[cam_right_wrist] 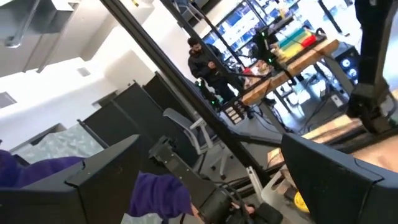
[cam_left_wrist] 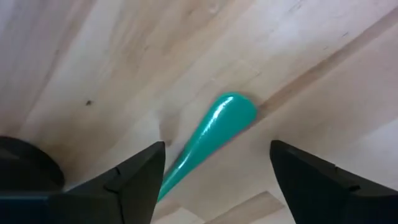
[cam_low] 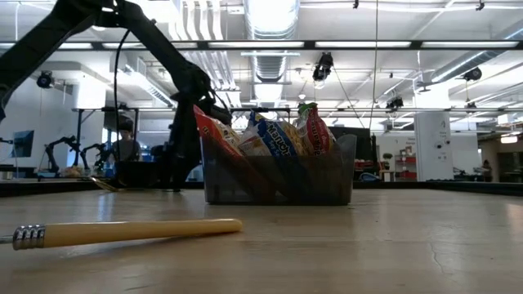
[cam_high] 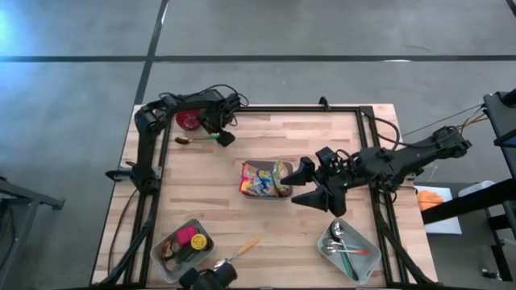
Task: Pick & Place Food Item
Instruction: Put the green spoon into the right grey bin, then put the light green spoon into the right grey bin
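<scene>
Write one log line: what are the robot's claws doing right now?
left claw: open over green-handled spoon | right claw: open beside snack bin | holding: nothing

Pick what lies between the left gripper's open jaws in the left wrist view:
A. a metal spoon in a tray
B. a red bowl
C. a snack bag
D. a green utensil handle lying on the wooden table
D: the left wrist view shows the green handle lying flat on the wooden table, with the left gripper above it, jaws spread to either side and not touching it.
</scene>
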